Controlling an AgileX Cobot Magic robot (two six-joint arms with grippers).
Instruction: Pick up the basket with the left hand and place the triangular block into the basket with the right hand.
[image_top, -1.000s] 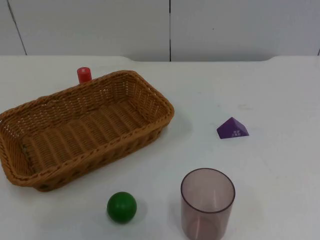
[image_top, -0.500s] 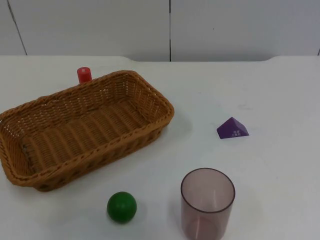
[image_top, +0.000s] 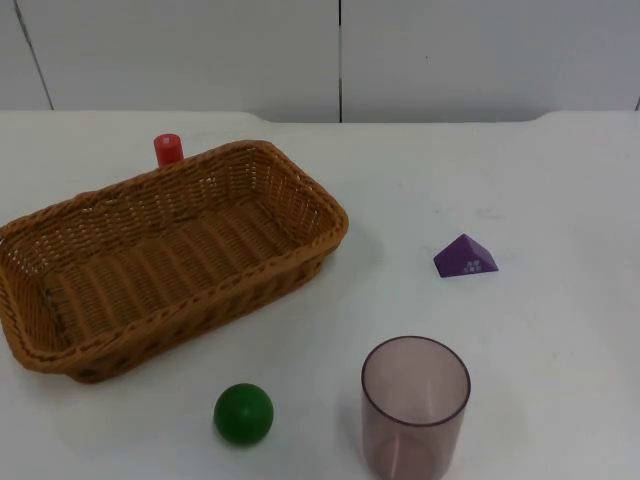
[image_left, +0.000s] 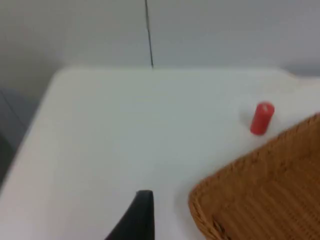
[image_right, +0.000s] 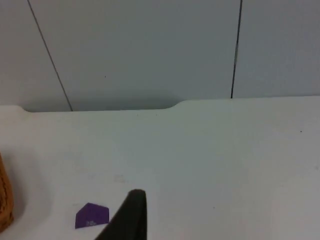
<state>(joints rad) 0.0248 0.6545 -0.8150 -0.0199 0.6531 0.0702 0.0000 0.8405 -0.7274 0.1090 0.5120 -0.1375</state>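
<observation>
While both the left pincer (image_left: 142, 212) and the right pincer (image_right: 131, 212) are released, the basket (image_left: 260, 195) lies just beside the left, the triangular block (image_right: 92, 215) just beside the right, whose sloped faces risk slipping.

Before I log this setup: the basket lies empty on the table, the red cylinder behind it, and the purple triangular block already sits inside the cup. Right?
Not quite. The purple triangular block lies on the table apart from the cup, as the top view shows. The basket is empty, red cylinder behind it.

Woven wicker basket (image_top: 170, 255); translucent smooth plastic cup (image_top: 415, 405).
</observation>
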